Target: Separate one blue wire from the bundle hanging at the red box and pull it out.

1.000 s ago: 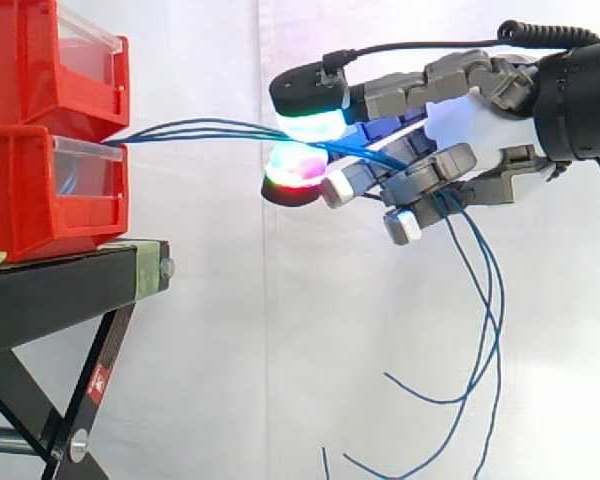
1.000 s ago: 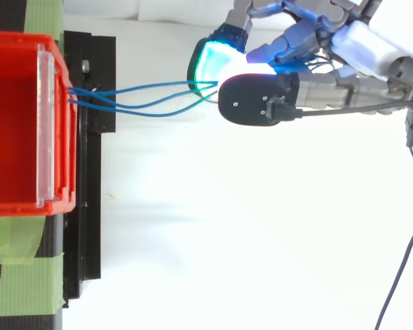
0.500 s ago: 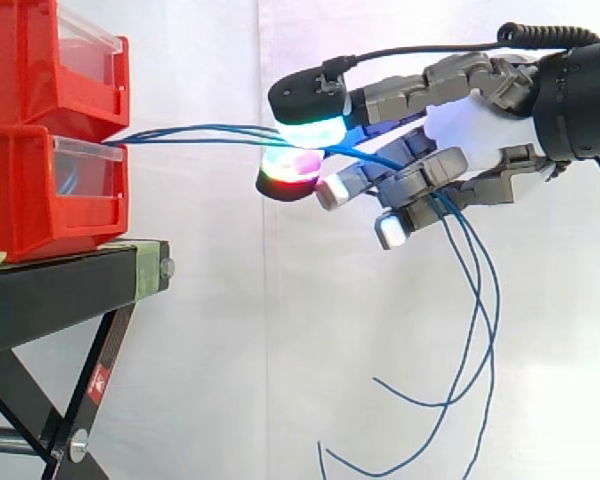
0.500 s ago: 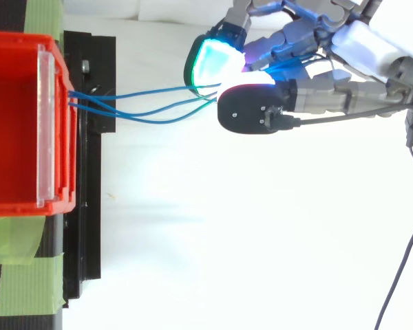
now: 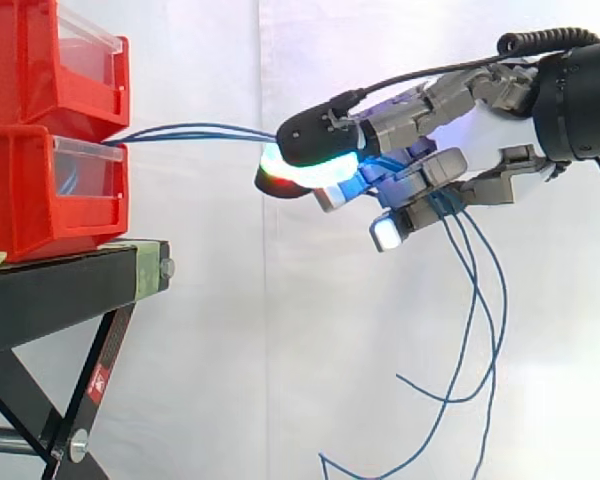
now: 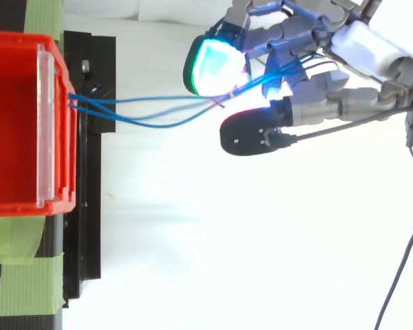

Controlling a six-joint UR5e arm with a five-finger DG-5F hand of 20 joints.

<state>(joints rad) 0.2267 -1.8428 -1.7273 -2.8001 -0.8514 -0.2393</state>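
A bundle of thin blue wires (image 5: 200, 128) leaves the front of the lower red bin (image 5: 35, 205) and runs level to the right into my hand (image 5: 480, 100). In the top view the wires (image 6: 144, 98) pass between the cyan-glowing fingertip (image 6: 213, 65) and the black-backed thumb (image 6: 251, 134), then on through the curled fingers towards the palm (image 6: 361, 41). From the side the thumb lies low over the wires, close above a glowing fingertip. Behind the hand the loose wire ends (image 5: 480, 340) hang in long curves.
A second red bin (image 5: 30, 60) is stacked on the lower one, both on a black stand (image 5: 70, 280) with crossed legs. Green tape (image 6: 20, 275) holds the bin to the stand. A white curtain hangs behind.
The thumb has dropped onto the wires in the side view and swung away from the cyan fingertip in the top view. The wires bow more in the top view and the hanging ends sit at about the same height.
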